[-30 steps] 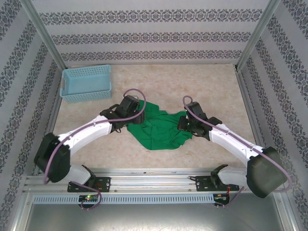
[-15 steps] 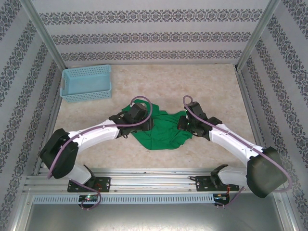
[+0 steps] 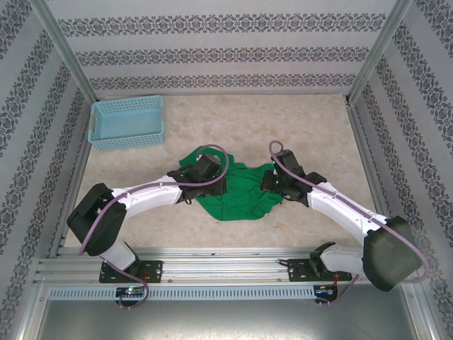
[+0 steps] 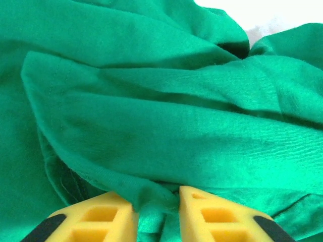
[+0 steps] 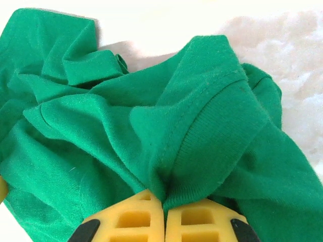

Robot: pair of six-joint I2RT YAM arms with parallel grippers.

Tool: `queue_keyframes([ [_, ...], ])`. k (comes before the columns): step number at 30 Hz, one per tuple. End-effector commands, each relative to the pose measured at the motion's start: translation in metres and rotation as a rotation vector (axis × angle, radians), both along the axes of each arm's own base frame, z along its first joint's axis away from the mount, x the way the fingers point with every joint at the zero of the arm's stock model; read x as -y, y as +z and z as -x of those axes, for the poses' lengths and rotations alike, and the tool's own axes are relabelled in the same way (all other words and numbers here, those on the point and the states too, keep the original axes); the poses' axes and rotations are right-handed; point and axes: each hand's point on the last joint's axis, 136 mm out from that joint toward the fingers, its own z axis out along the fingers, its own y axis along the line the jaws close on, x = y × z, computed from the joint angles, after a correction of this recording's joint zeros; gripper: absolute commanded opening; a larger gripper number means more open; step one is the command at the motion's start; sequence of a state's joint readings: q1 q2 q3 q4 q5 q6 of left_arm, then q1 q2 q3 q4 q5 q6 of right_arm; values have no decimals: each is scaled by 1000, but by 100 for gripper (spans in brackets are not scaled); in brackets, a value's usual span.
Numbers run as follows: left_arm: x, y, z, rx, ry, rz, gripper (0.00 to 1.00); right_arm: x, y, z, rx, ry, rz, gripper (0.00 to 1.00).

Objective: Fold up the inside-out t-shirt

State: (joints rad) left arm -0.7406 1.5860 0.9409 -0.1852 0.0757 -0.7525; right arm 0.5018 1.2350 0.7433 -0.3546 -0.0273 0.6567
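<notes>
1. Near the middle of the tabletop [image 3: 283,120], seen from above, the inside-out t-shirt [image 3: 237,197] lies in a crumpled green heap, well apart from the light blue basket [image 3: 127,124]. The left gripper [image 3: 212,180] sits at its left edge and the right gripper [image 3: 272,183] at its right edge. The shirt is neither spread flat nor tidily folded.
2. At the left wrist, the yellow jaws stand narrow, with a ridge of cloth bunched between them and touching both.
3. At the right wrist, the jaws are pressed together on a pinch of fabric beside a ribbed band [image 5: 212,126], likely the collar.
4. By my reading, folding proper has hardly begun. The shirt needs to be drawn out flat first, and every fold is left to do.
</notes>
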Motion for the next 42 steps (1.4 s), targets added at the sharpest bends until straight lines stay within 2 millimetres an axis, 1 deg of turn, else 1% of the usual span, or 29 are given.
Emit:
queue_keyframes([
  [1, 14, 18, -7, 48, -13, 42, 21, 1, 6, -3, 25, -20, -1, 0],
  [4, 11, 21, -5, 55, -14, 36, 12, 4, 6, -3, 25, -28, 11, 0],
  [7, 4, 30, -3, 76, -14, 23, 0, 10, 6, -4, 24, -38, 33, 0],
  [9, -4, 43, 0, 105, -11, 19, 0, 16, 4, -5, 18, -50, 42, 0],
  [11, -11, 62, 6, 148, -21, 33, 0, 20, 3, -6, 16, -48, 47, 0],
  [14, -27, 87, 12, 197, -23, 50, 0, 18, 3, -8, 24, -30, 53, 0],
  [16, -38, 95, 13, 207, -20, 72, 0, 16, 2, -9, 21, -21, 54, 0],
  [17, -42, 95, 13, 204, -24, 83, 0, 15, 1, -10, 19, -21, 53, 0],
  [18, -45, 94, 12, 198, -23, 87, 0, 14, -1, -11, 17, -18, 53, 0],
  [20, -51, 86, 10, 173, -16, 78, 0, 11, -3, -12, 13, -14, 51, 0],
  [23, -51, 73, 6, 136, -20, 74, 0, 6, -4, -14, 10, -2, 51, 0],
  [25, -49, 67, 4, 125, -26, 69, 0, 3, -2, -14, 11, 6, 49, 3],
  [26, -50, 64, 2, 120, -17, 58, 0, 2, 0, -14, 14, 10, 46, 7],
  [27, -53, 61, 0, 115, -6, 46, 0, 3, 3, -13, 14, 16, 45, 15],
  [30, -65, 50, -6, 99, 38, 14, 0, 11, 19, -8, 35, 24, 37, 44],
  [32, -74, 41, -6, 81, 55, -4, 0, 19, 26, -4, 55, 19, 18, 52],
  [34, -79, 32, -4, 70, 62, -13, 0, 28, 26, 2, 55, 16, -13, 55],
  [37, -88, 20, 0, 50, 82, -33, 0, 39, 14, 10, 29, -8, -56, 55],
  [39, -93, 12, 3, 41, 92, -43, 0, 41, 2, 15, 3, -21, -111, 55],
  [42, -94, 6, 5, 31, 94, -39, 0, 36, -12, 20, -24, -26, -173, 52],
])
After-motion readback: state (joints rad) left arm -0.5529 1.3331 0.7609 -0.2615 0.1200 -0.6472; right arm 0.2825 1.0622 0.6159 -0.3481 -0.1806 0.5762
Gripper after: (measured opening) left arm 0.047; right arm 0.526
